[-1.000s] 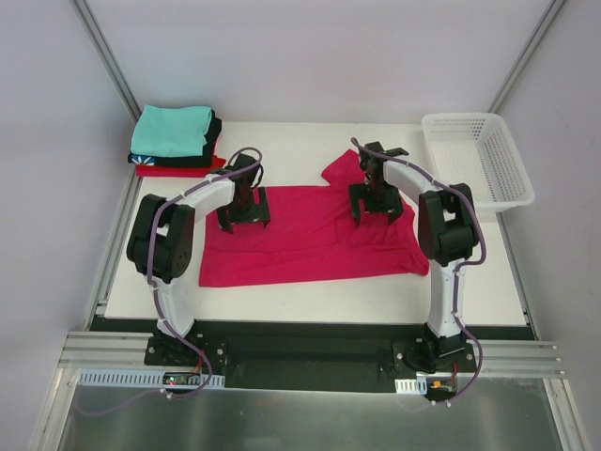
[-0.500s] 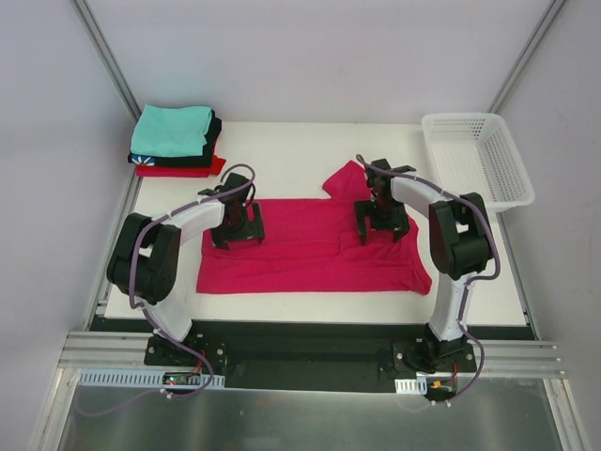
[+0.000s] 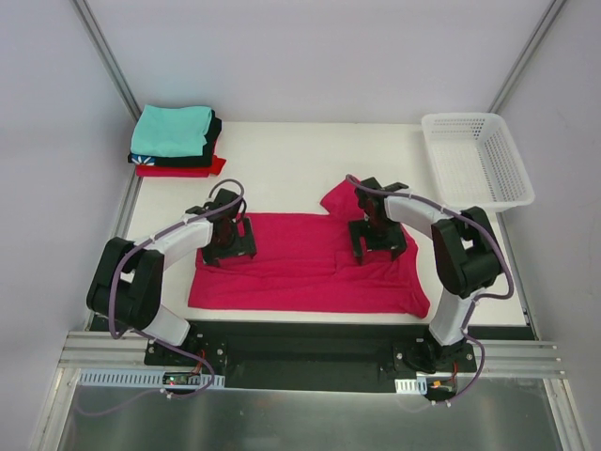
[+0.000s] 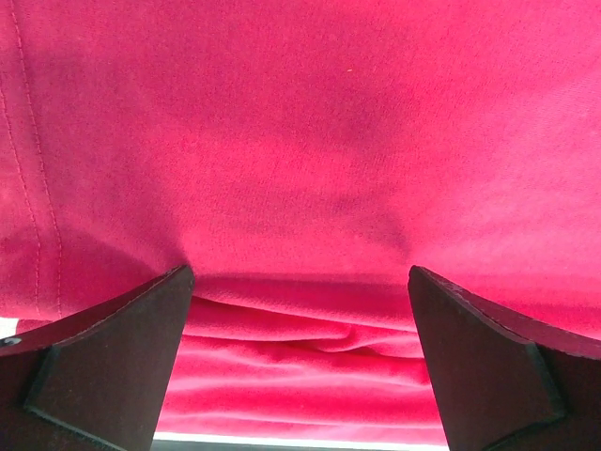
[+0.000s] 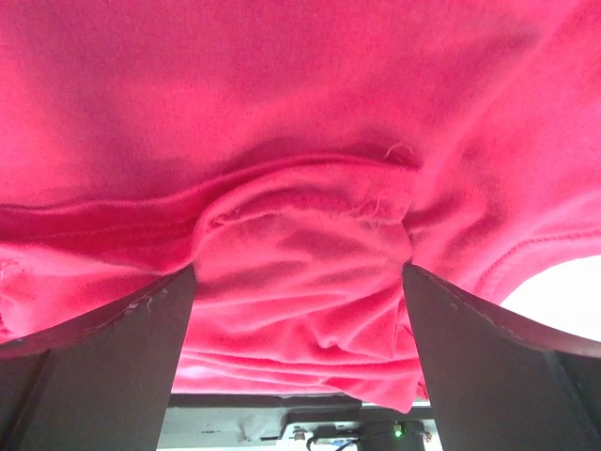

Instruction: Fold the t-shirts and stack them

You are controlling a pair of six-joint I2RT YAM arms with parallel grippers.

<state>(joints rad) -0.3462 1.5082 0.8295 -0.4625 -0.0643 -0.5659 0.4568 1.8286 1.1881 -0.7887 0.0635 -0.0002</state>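
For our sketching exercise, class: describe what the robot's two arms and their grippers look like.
Both the left arm and right arm have white links, bulky black joints and a purple-grey cable looping alongside. The left gripper and right gripper are black, with dark, flat, wedge-shaped fingers.

The light was even and diffuse, coming from overhead, bright enough that the white table top (image 3: 282,160) looked flat and nearly shadowless. Only small soft shadows sat beneath the arms on the crimson-pink cloth t-shirt (image 3: 310,272). The brushed metal panel (image 3: 310,418) in front gave off a dull sheen. From the left wrist the weave was sharp, with a dim purplish shadow across the middle. From the right wrist the cloth glowed oversaturated, and bare table at the right edge burned out white.
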